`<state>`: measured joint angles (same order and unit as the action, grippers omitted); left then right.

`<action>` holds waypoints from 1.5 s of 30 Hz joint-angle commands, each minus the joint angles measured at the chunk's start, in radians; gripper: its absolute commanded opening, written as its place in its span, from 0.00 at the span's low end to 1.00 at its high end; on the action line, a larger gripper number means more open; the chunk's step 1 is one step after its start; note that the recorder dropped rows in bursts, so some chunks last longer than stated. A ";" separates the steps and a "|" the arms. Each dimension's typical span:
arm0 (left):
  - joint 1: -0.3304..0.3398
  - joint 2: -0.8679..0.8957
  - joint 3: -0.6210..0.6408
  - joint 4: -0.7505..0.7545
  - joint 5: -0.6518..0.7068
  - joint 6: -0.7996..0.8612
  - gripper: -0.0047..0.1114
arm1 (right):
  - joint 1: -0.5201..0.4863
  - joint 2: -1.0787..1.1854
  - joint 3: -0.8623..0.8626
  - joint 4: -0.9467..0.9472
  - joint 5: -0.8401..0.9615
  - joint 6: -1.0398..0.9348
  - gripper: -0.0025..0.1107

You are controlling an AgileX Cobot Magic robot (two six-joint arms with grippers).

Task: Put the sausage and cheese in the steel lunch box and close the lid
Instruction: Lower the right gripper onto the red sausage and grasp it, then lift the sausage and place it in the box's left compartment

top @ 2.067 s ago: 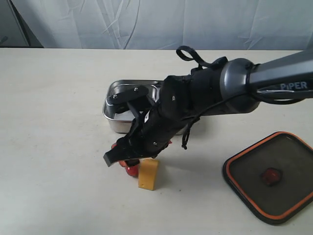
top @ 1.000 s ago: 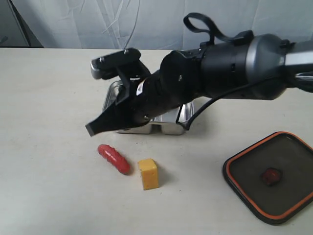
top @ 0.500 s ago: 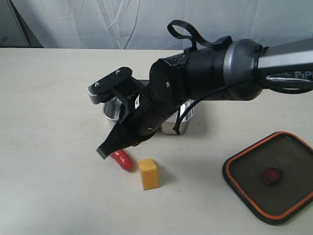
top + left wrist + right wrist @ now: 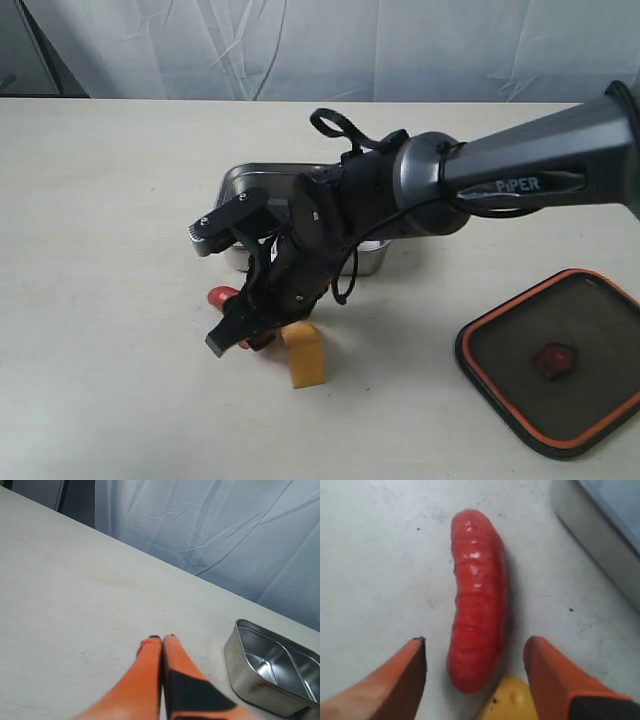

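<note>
The red sausage point(image 4: 221, 296) lies on the table in front of the steel lunch box point(image 4: 236, 183), mostly hidden by my right arm. My right gripper point(image 4: 238, 322) is down over it and open. In the right wrist view the sausage point(image 4: 477, 620) runs between the two orange fingers point(image 4: 402, 682), not touching either. The yellow cheese point(image 4: 304, 356) stands just beside the sausage, its corner point(image 4: 507, 702) close to one finger. The dark lid point(image 4: 560, 360) lies orange-seal side up at the right. My left gripper point(image 4: 162, 639) is shut and empty above bare table, with the lunch box point(image 4: 250, 652) off to one side.
The lunch box wall point(image 4: 600, 535) is close behind the sausage. A white curtain point(image 4: 320, 45) backs the table's far edge. My right arm point(image 4: 500, 180) stretches across the middle from the right.
The right gripper came down a little and shifted slightly, so its open fingers now straddle the sausage. The cheese and lid stayed put.
</note>
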<state>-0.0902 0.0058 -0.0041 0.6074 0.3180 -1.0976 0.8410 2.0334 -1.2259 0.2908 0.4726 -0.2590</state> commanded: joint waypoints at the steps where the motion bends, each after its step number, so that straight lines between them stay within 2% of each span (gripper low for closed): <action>1: -0.002 -0.006 0.004 0.005 -0.003 0.002 0.04 | -0.002 0.026 -0.006 0.029 -0.015 0.000 0.50; 3: -0.002 -0.006 0.004 0.005 -0.003 0.002 0.04 | -0.002 0.036 -0.006 0.029 -0.015 0.000 0.48; 5: -0.002 -0.006 0.004 0.005 -0.003 0.002 0.04 | -0.002 0.043 -0.006 0.029 -0.015 0.000 0.39; 9: -0.002 -0.006 0.004 0.005 -0.003 0.002 0.04 | -0.002 0.040 -0.006 0.055 -0.004 0.000 0.02; 21: -0.002 -0.006 0.004 0.005 -0.003 0.002 0.04 | -0.002 -0.148 -0.006 0.062 -0.022 0.000 0.01; 27: -0.002 -0.006 0.004 0.005 -0.003 0.002 0.04 | -0.002 -0.237 -0.006 0.010 -0.149 0.000 0.01; 31: -0.002 -0.006 0.004 0.005 -0.003 0.002 0.04 | -0.009 -0.212 -0.014 -0.143 -0.243 0.006 0.01; 34: -0.002 -0.006 0.004 0.005 -0.003 0.002 0.04 | -0.044 -0.150 -0.066 -0.157 -0.132 0.018 0.01; 35: -0.002 -0.006 0.004 0.005 -0.003 0.002 0.04 | -0.085 -0.105 -0.103 -0.183 -0.075 0.089 0.01; 39: -0.002 -0.006 0.004 0.005 -0.003 0.002 0.04 | -0.142 -0.031 -0.136 -0.240 -0.100 0.137 0.01; 45: -0.002 -0.006 0.004 0.005 -0.003 0.002 0.04 | -0.142 0.043 -0.147 -0.267 -0.120 0.137 0.02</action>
<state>-0.0902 0.0058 -0.0041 0.6074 0.3180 -1.0976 0.7030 2.0567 -1.3646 0.0355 0.3715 -0.1231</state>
